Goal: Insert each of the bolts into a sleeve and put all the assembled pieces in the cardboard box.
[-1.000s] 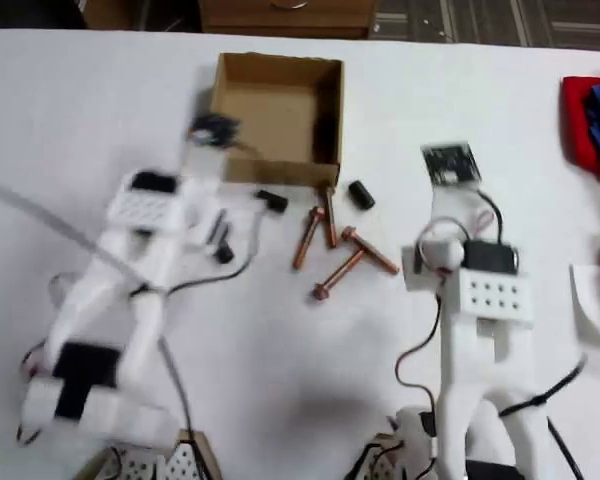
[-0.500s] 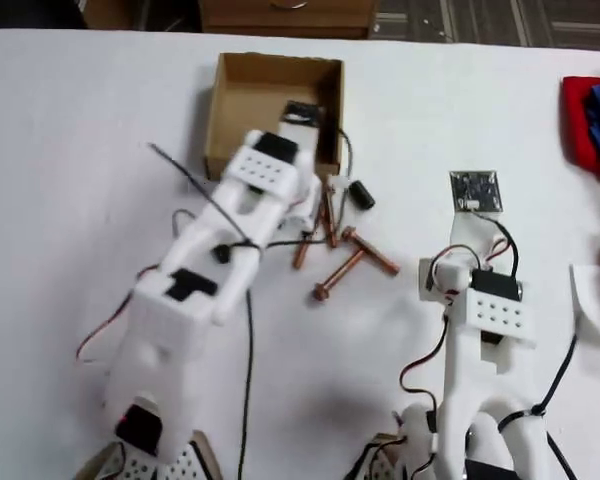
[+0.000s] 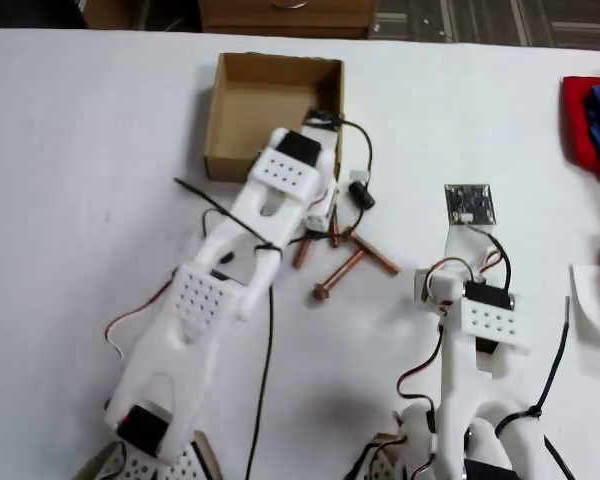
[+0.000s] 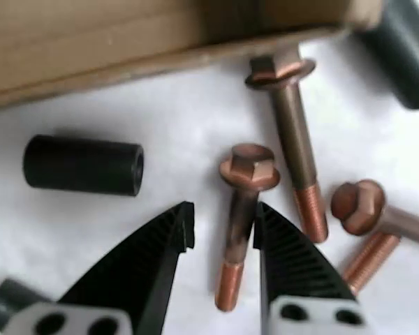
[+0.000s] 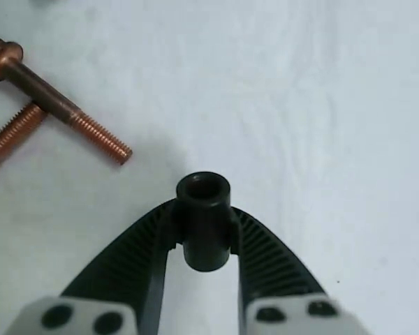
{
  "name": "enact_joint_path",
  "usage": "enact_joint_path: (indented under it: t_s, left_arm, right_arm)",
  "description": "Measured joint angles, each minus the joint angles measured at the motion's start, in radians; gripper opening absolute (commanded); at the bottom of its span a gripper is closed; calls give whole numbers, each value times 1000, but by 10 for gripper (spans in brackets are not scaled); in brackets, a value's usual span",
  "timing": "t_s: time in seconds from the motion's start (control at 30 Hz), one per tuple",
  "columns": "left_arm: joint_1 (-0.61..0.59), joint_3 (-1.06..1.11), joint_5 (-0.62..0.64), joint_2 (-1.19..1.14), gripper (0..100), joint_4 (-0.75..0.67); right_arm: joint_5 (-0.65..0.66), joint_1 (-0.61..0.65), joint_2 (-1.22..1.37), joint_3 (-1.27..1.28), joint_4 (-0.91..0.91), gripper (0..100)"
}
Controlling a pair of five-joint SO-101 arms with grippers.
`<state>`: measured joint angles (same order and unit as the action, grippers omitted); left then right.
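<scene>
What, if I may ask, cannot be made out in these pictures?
High view: the left pincer and the bolt between its fingers lie hidden under the wrist of the left arm.
High view: the held sleeve in the right pincer is covered by that arm's camera board.
Left wrist view: the far sleeve is blurred and cut off by the frame edge, so its bore cannot be judged.

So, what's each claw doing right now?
Left claw open, straddling a bolt. Right claw shut on a sleeve. Other bolts lie close alongside.
</scene>
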<state>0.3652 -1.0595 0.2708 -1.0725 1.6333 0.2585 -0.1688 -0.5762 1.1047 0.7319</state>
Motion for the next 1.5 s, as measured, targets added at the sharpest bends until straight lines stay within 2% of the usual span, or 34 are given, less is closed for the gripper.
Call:
enact_joint_path:
  t_s: [0.2,0.53,0.73,0.93,1.1,1.37,1.5]
  left_arm:
    - [6,-114,-91,-87,24,6]
    - [15,-167,-127,-118,25,18]
    - [3,-287,-129,-124,24,126]
    - [8,-308,-129,9,24,137]
    - [8,-138,-129,216,24,137]
    - [8,407,-129,674,24,137]
    - [-25,641,-129,918,24,100]
  right_arm:
    - [0,0,0,0,20,21]
    - [0,0,-14,0,101,21]
    - [0,0,-14,0,118,21]
    - [2,0,-14,0,135,21]
    - [2,18,-14,0,135,21]
    - [-64,153,-14,0,114,22]
    - [-69,176,-14,0,114,22]
